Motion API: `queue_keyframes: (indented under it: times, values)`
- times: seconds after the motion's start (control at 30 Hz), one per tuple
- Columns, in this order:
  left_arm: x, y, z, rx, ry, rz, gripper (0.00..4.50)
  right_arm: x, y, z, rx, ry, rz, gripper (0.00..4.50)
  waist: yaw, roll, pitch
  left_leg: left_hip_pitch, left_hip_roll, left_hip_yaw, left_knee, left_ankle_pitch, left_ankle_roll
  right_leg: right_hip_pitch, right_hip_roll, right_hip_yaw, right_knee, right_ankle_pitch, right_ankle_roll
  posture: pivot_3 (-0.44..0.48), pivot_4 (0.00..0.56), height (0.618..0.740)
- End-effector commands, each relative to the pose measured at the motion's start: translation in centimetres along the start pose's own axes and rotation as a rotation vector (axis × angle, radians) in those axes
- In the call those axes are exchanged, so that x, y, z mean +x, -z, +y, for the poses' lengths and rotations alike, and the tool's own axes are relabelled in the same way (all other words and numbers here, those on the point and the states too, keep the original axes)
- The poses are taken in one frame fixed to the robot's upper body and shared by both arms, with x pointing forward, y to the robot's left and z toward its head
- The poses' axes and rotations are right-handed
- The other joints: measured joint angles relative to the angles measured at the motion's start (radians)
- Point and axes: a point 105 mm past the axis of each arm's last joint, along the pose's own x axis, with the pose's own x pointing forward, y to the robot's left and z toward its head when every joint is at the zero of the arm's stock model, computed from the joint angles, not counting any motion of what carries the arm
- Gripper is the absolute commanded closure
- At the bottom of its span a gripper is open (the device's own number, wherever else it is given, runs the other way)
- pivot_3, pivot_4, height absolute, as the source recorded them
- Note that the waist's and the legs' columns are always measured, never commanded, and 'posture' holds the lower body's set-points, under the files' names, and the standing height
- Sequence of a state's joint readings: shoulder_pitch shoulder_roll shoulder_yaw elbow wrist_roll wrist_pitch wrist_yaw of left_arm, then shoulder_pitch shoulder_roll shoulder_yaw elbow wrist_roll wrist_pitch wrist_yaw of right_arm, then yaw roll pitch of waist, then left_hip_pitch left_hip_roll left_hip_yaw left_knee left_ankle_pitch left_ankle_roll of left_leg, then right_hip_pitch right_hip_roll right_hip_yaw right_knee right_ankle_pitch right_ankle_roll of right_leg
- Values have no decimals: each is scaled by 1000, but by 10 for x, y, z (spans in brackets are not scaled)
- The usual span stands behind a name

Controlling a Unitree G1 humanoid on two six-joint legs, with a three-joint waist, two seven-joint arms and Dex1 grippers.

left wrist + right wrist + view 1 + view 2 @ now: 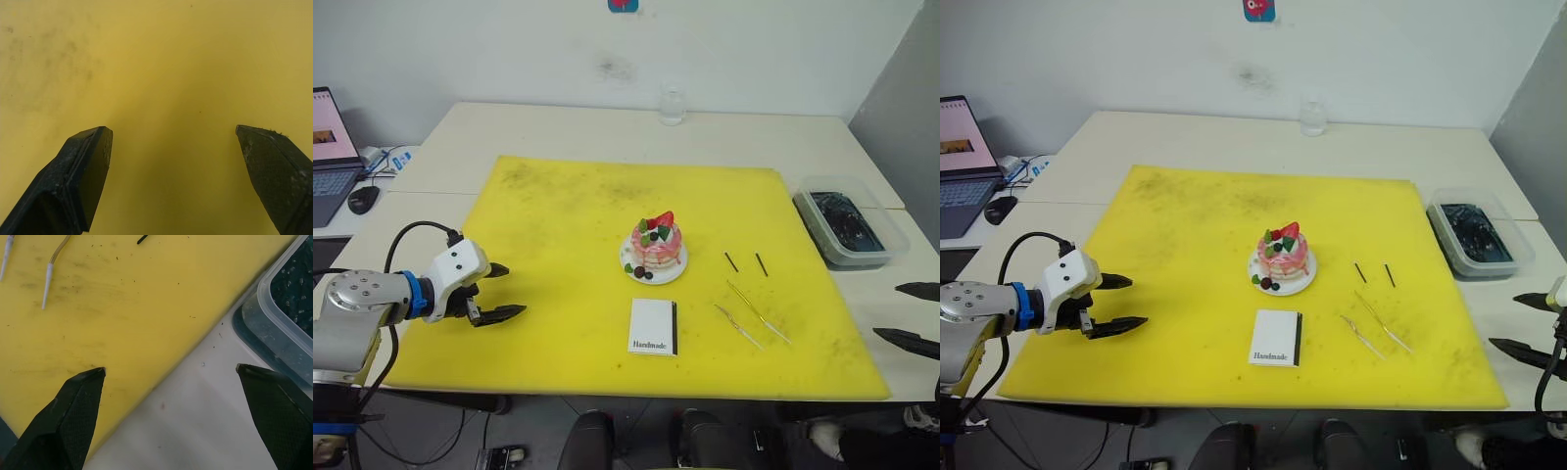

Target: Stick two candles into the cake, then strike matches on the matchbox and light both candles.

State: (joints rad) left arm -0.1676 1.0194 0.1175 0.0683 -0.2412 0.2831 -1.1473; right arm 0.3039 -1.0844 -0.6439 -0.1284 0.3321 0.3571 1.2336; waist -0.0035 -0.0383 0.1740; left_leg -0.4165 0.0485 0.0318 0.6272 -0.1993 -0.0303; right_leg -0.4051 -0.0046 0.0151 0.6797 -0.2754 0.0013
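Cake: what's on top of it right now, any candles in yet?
On the cake: a red strawberry, green and dark fruit, white cream. No candles in it; both candles lie on the yellow mat. The fruit hides the cake's top surface.

Matt yellow mat (pixel 558 215), smudged and speckled; smooth off-white desk (pixel 607 122); clear glossy plastic tub (pixel 850 227); left end effector (pixel 502 292) fingers (pixel 83 171) black, finely textured.

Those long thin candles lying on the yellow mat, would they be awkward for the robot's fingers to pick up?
Probably. The candles look wire-thin and lie flat on the yellow mat, leaving little to pinch. Being slightly curved, they may flex or pivot when nudged. They look light, so a touch could slide them.
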Motion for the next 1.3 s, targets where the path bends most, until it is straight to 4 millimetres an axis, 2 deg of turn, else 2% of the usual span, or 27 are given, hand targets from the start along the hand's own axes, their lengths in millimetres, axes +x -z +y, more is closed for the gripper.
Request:
queue_keyframes:
  times: [0.03,0.43,0.67,0.8,0.9,1.03,1.13,1.3]
  values:
    - [-4,-7,2,11,-8,-12,0,-2,-8,-3,-38,13,-8,18,0,0,0,0,0,0,0,0,0,0,0,0,0,0,0,0,150,740]
    - [-4,-8,-2,31,11,-41,0,2,-18,-2,-50,6,-45,18,-1,0,0,0,0,0,0,0,0,0,0,0,0,0,0,0,150,740]
    - [-10,-5,-7,14,49,-55,0,3,-16,0,-50,1,-40,18,0,0,0,0,0,0,0,0,0,0,0,0,0,0,0,0,150,740]
    - [-11,-6,12,128,-80,-61,0,3,-17,-1,-54,2,-38,18,0,0,0,0,0,0,1,0,0,0,0,0,1,0,0,0,150,740]
    - [-10,-8,11,164,-86,-86,0,3,-19,1,-54,8,-42,18,1,0,0,0,0,0,1,0,0,0,0,0,1,0,0,0,150,740]
    - [-6,-21,-11,107,1,-161,0,-1,-25,6,-49,20,-62,18,-1,0,0,0,0,1,0,0,0,0,0,1,0,0,0,0,150,740]
    - [0,-38,-41,57,137,-217,0,-4,-33,14,-37,21,-79,18,0,0,0,0,0,0,0,0,0,0,0,0,1,0,1,0,150,740]
    - [9,-71,-92,40,349,-310,0,0,-45,40,-20,-32,-86,18,1,0,0,0,0,-1,1,0,0,1,0,0,1,1,1,0,150,740]
